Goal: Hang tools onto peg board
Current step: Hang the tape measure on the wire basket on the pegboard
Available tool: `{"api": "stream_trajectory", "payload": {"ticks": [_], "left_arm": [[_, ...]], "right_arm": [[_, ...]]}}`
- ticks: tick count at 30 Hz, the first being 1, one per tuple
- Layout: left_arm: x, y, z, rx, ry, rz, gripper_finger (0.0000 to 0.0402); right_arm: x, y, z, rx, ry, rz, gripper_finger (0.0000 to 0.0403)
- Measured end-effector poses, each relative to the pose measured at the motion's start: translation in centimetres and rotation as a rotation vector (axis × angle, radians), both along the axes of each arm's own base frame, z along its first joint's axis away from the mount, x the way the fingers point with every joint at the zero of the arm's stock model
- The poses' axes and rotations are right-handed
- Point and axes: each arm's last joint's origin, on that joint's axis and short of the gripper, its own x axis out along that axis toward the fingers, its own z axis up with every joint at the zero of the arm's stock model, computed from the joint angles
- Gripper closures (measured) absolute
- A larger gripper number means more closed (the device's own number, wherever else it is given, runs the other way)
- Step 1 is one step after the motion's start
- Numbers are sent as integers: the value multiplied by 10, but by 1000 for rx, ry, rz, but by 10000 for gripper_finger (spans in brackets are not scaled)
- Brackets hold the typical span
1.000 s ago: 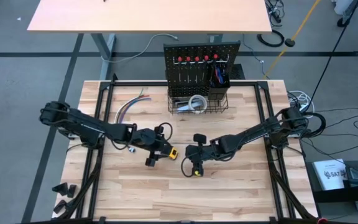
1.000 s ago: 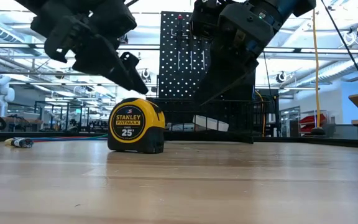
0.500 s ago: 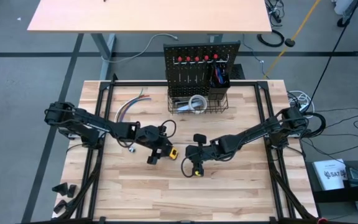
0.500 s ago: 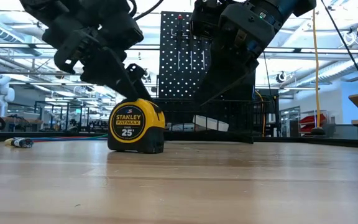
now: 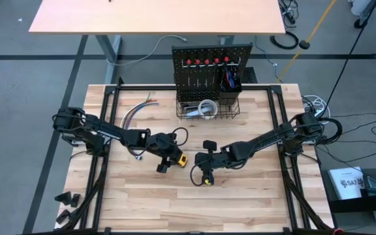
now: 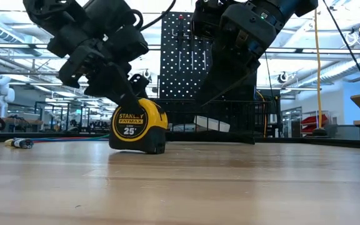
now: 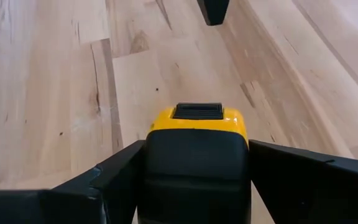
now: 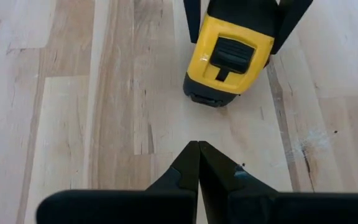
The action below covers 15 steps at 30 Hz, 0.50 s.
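With its fingers spread wide on both sides of the yellow tape measure, the left gripper looks ready to squeeze it. The tape measure sits mid-table, far from the peg board. Nearby, the right gripper waits, pinched tight on nothing.

- Tape measure: lower body running off the left wrist view's edge.
- Peg board: right arm blocking much of it in the low view.
- Basket contents: appearing too small to identify.
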Motion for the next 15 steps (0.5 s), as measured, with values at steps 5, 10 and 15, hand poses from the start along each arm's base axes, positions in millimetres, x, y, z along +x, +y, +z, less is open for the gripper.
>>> {"api": "stream_trajectory", "payload": {"ticks": [5, 10, 15], "left_arm": [[-1, -1, 6, -2, -28, -10, 132], [-1, -1, 8, -4, -35, -11, 132], [-2, -1, 7, -7, -21, -7, 132]], "right_arm": [[-1, 0, -2, -3, 4, 1, 403], [-1, 0, -3, -3, 8, 1, 403], [-1, 0, -3, -3, 8, 0, 403]]}}
